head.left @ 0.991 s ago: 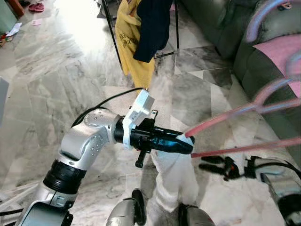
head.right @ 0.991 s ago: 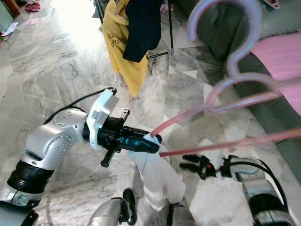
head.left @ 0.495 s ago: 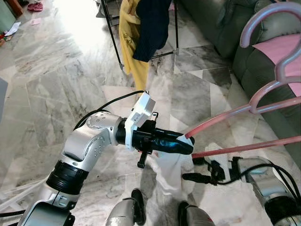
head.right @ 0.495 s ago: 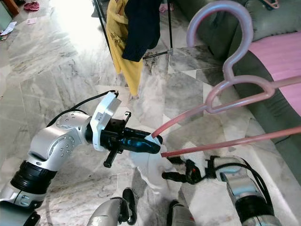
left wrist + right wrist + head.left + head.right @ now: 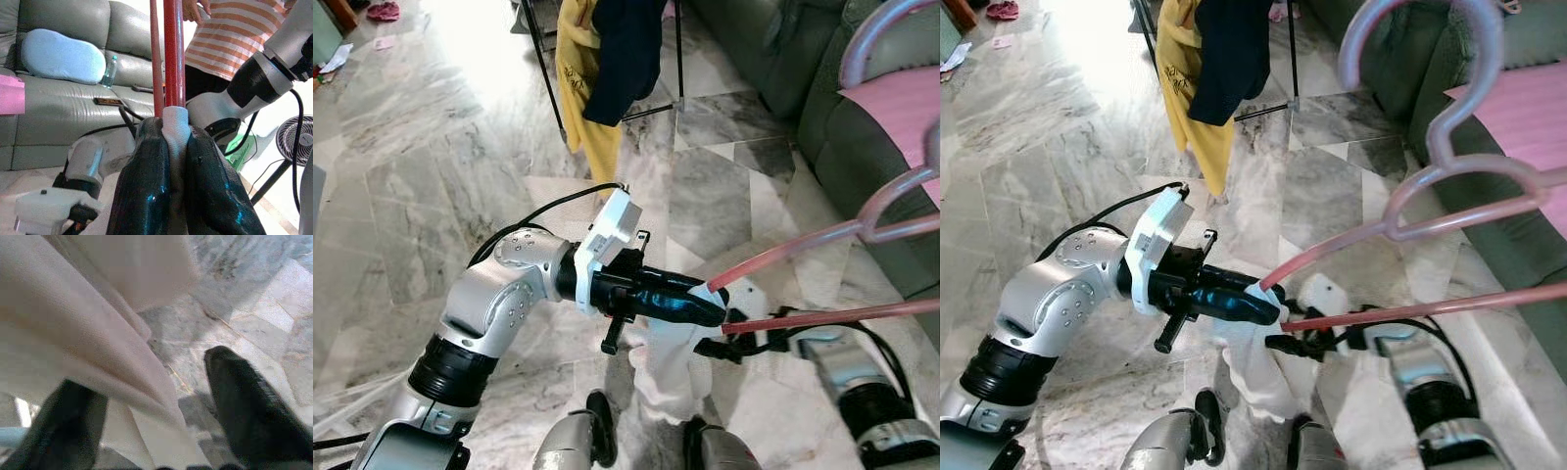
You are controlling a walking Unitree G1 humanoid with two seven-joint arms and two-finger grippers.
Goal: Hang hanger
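My left gripper [image 5: 710, 311] is shut on the lower end of a pink hanger [image 5: 803, 245], with a white cloth [image 5: 666, 362] pinched in as well and hanging down from it. In the left wrist view the cloth [image 5: 175, 122] sits between the black fingers [image 5: 142, 176] and the hanger's red rods [image 5: 168, 49] run on beyond them. The hook [image 5: 1410, 39] rises at the upper right. My right gripper [image 5: 713, 348] is open just under the left one, at the cloth. The cloth [image 5: 88, 333] lies between its spread fingers [image 5: 244, 401].
A black drying rack [image 5: 544, 69] with a yellow garment [image 5: 578, 88] and a dark navy one [image 5: 626, 49] stands ahead on the marble floor. A grey-green sofa [image 5: 773, 59] with pink fabric [image 5: 901, 108] runs along the right. A person in a striped shirt [image 5: 234, 34] and a fan [image 5: 293, 142] appear in the left wrist view.
My right gripper has moved left and up, from beside the cloth to right under the left gripper. The left gripper keeps its hold; the hanger has swayed a little.
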